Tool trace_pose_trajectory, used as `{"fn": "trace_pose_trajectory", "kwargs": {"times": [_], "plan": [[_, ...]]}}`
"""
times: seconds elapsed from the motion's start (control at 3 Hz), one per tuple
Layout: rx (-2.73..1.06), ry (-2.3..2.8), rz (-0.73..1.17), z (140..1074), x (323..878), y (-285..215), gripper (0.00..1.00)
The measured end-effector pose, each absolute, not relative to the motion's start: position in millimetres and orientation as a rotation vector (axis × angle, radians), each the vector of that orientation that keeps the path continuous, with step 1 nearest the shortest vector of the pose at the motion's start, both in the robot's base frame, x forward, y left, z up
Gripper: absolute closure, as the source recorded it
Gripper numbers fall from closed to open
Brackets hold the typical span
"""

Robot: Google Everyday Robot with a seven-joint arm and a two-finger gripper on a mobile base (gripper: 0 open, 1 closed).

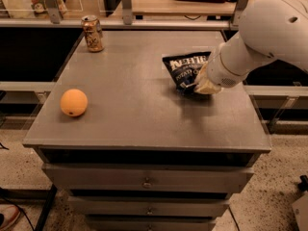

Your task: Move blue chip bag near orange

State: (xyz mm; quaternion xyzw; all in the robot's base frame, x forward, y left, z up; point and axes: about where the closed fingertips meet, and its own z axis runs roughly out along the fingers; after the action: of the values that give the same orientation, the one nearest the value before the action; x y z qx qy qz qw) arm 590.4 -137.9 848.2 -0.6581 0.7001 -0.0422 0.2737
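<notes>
The blue chip bag (186,69), dark navy with white lettering, is at the right middle of the grey cabinet top (139,114). My gripper (204,84) comes in from the right on a white arm (260,37) and is shut on the bag's lower right corner, holding it just above or on the surface. The orange (73,102) sits near the left front edge, far to the left of the bag and the gripper.
A gold-brown drink can (92,33) stands upright at the back left corner. A metal rail (144,23) runs behind the cabinet top. Drawers (144,179) lie below the front edge. The cabinet top drops off to the floor on both sides.
</notes>
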Motion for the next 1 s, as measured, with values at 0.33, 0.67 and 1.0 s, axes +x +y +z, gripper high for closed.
{"fn": "trace_pose_trajectory", "kwargs": {"times": [0.33,0.67,1.0], "plan": [[-1.82,1.786,-0.08,865.9,573.2,-119.4,1.0],[-1.856,1.698,-0.047,881.5,555.9,-103.7,1.0],[-1.878,1.629,-0.016,892.0,539.2,-85.8,1.0]]}}
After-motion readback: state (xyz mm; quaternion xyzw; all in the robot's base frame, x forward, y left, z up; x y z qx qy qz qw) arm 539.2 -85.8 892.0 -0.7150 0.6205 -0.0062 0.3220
